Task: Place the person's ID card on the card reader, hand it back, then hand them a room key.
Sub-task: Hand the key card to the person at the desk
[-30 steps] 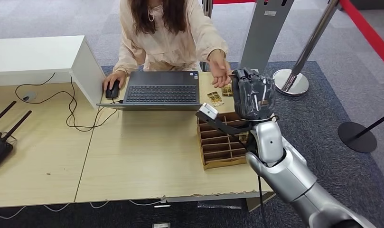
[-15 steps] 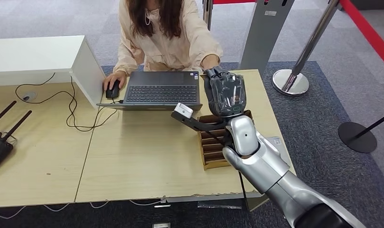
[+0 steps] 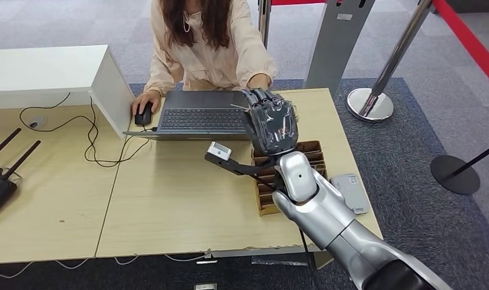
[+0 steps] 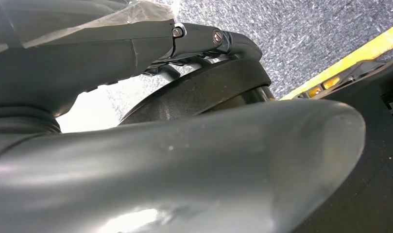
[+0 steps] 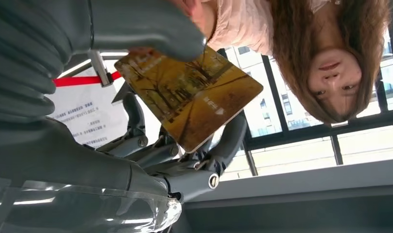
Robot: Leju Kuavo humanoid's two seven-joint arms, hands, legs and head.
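I see a light wooden counter (image 3: 169,199) on grey carpet, with a laptop (image 3: 202,115) at its far edge, a wooden divided tray (image 3: 272,193) near my right arm, and a grey card reader (image 3: 349,192) beside the tray. A person (image 3: 208,42) sits across from me, one hand on a mouse (image 3: 143,113). Stanchion posts stand on the carpet beyond.

My right hand (image 3: 272,124) is raised above the tray's far end, near the laptop's corner. Its fingers (image 5: 228,141) open behind a yellow-brown card (image 5: 189,94) while the thumb lies across its front, so the card is being let go. My left hand (image 4: 136,160) is too close to the lens; I cannot tell its state.
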